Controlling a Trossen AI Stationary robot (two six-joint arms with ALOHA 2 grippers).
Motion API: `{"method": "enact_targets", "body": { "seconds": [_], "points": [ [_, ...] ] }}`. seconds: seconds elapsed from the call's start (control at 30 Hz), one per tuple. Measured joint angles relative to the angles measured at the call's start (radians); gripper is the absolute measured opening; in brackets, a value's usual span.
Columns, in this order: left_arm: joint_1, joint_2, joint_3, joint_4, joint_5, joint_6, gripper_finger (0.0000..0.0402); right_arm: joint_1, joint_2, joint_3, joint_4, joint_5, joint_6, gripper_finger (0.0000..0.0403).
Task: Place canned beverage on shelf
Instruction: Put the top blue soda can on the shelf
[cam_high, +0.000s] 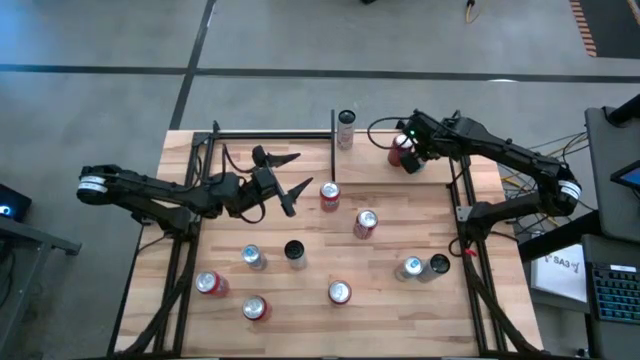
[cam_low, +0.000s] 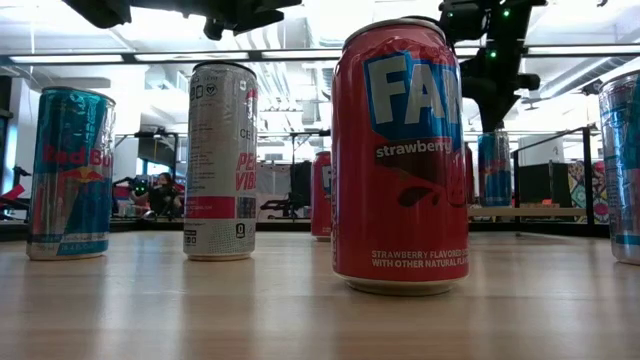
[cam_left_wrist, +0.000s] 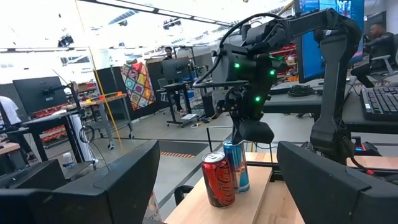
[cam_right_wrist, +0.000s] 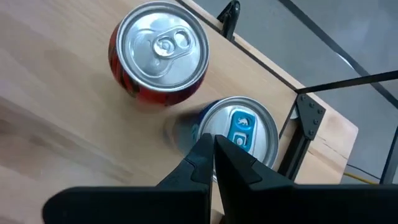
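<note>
Plainly, the right claw (cam_right_wrist: 212, 147) was pinched fully shut and carried nothing. It hung directly over the lid of the blue can (cam_right_wrist: 249, 127). That slim can had a silver top with a blue pull tab and stood upright, touching or nearly touching a red can (cam_right_wrist: 160, 50) with a plain silver lid. Both stood at the far right of the bench (cam_high: 420, 312), close to a black corner bracket and thin black rods. We took the board beneath them to be the shelf (cam_left_wrist: 264, 186), though we could not be sure of its edges.

The left claw (cam_high: 290, 172) waited over the middle left of the bench with its fingers spread wide and empty, near another red can (cam_high: 330, 195). Several more cans stood loose across the bench, all upright.

We judged such a can light to moderate in weight, depending on whether it was full. Its wall would be stiff enough along its height, but thin and easy to dent under a hard squeeze. The painted metal looked smooth, so we expected it to slip under a weak grip. Being tall and narrow, it would also tip easily if nudged near the top. We would take it across the round body at about mid-height, fingers on opposite sides, rather than by the rim.
</note>
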Motion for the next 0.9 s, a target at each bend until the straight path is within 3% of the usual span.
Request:
{"method": "enact_targets", "body": {
  "seconds": [0.9],
  "points": [
    [0.000,0.000,0.000,0.000,0.000,-0.020,0.0311,0.000,-0.019,0.030,0.014,0.005,-0.003,0.0009]
  ]
}}
